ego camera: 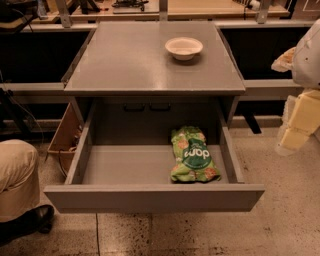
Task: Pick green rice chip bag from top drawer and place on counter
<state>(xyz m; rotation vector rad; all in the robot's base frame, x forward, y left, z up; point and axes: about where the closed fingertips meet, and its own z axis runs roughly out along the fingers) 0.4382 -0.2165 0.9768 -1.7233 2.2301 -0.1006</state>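
Observation:
The green rice chip bag [193, 154] lies flat on the floor of the open top drawer [150, 198], on its right side, close to the right wall. The drawer is pulled fully out below the counter [145, 62]. My gripper [296, 129] hangs at the right edge of the view, outside the drawer. It is to the right of the bag and above it, and touches nothing.
A small white bowl [183, 48] stands on the counter at the back right. A brown wooden box [64, 135] sits on the floor left of the drawer. A person's leg [17, 175] and black shoe [32, 220] are at the lower left. A tan benchtop [210, 7] runs behind.

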